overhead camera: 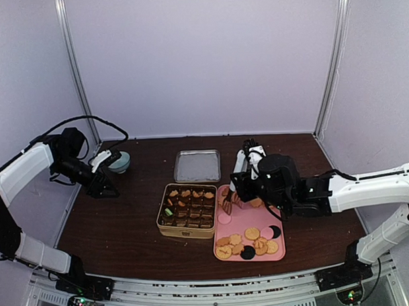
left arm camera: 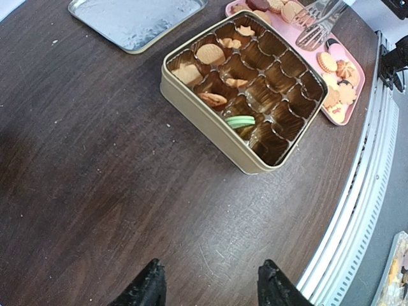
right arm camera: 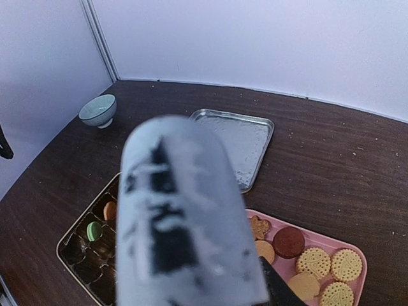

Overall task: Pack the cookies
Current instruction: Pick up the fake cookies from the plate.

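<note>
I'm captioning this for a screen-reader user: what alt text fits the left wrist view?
A gold divided tin holds a few tan cookies and one green cookie. Beyond it lie a silver tray and a pink tray of more cookies under metal tongs; the open left gripper is empty.

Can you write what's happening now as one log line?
left gripper: open, empty | right gripper: holding tongs over pink tray | tin: some cookies in, more on tray
</note>
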